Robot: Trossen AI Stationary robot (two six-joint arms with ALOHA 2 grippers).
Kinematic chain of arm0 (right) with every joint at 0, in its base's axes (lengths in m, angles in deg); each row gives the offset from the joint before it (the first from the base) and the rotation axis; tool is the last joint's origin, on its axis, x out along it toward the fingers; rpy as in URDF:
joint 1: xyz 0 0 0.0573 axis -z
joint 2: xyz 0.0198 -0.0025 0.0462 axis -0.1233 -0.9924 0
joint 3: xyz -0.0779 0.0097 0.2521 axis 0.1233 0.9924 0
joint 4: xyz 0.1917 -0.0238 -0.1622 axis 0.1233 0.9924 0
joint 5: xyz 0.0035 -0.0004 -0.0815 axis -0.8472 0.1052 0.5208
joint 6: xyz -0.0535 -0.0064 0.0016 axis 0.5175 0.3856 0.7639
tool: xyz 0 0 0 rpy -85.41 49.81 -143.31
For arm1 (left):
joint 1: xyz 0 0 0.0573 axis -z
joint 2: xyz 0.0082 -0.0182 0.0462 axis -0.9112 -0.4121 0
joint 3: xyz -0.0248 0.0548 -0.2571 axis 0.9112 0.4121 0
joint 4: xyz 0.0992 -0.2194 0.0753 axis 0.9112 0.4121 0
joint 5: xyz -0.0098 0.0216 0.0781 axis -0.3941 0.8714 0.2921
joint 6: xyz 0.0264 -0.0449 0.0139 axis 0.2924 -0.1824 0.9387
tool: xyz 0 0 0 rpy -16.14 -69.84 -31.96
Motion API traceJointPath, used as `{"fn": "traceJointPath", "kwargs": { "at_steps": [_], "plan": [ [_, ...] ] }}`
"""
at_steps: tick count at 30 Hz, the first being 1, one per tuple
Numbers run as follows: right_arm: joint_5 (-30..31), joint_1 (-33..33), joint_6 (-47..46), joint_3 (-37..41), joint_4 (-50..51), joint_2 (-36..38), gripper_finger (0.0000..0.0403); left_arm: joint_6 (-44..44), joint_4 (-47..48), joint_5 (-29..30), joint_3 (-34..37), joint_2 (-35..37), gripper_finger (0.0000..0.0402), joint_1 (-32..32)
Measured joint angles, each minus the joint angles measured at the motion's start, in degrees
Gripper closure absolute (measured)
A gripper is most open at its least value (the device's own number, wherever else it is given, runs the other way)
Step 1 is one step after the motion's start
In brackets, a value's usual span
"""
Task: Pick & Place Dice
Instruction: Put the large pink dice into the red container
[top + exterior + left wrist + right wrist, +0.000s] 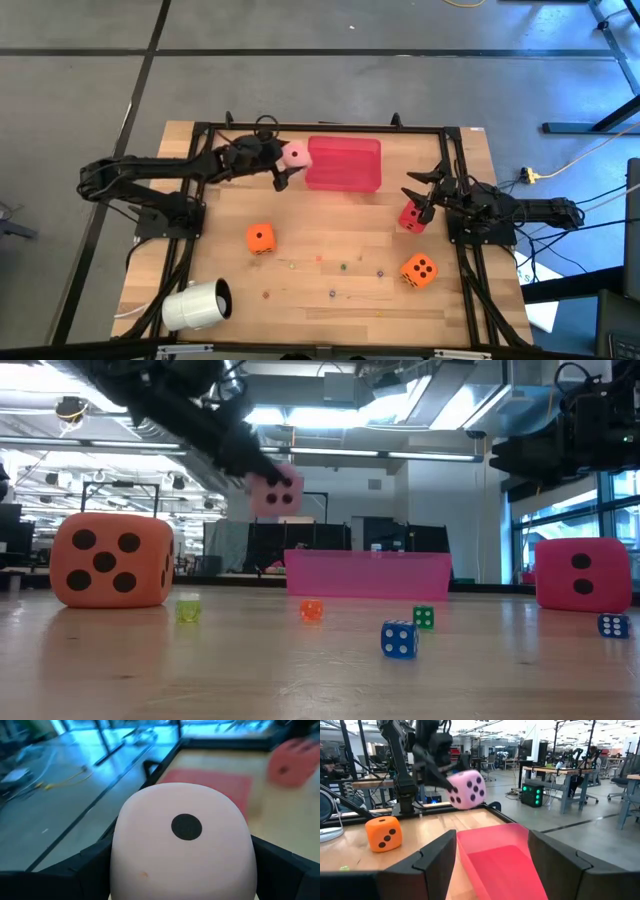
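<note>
We have the left gripper [290, 168] up off the table with the pale pink die [296, 155] clamped between its fingers, jaws spread wide to take the cube's full width. In the left wrist view the pink die fills the space between the two dark fingers [95, 865], one pip facing the camera.

Key relation: the pink die hangs in the air just beside the left short edge of the red tray [345, 163], not yet over its floor as far as we can tell from above. The tray lies straight ahead of the gripper, toward the table's middle, with its long side running across the table. So we judge the coming move to be a short carry sideways over the tray wall, then a release.

The low view confirms that the die is clear of the tray rim, above it.

The right gripper [425, 195] waits at the right side with its jaws partly apart, holding nothing; the red die [411, 217] sits on the table just by it. The orange die [260, 238] and the second orange die [418, 269] rest on the table, well away from the tray.
</note>
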Motion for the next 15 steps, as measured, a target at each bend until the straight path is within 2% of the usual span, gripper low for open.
{"fn": "traceJointPath", "kwargs": {
  "at_steps": [6, 10, 15],
  "plan": [
    [0.0, 0.0, 0.0, 0.0, -0.8, 0.0, 0.0156, 0.3, -5.9, -7.5, -3.5, -4.5, 0.0043, 0.0],
    [-0.4, 0.0, -2.2, 0.0, -2.7, -0.4, 0.0156, 3.2, -9.8, -11.9, -8.3, -12.6, 0.0043, 0.0],
    [-5.1, 0.0, -3.3, 0.0, -3.0, -2.2, 0.0156, 5.6, -9.7, -12.8, -17.2, -23.7, 0.0043, 0.0]
  ]
}}
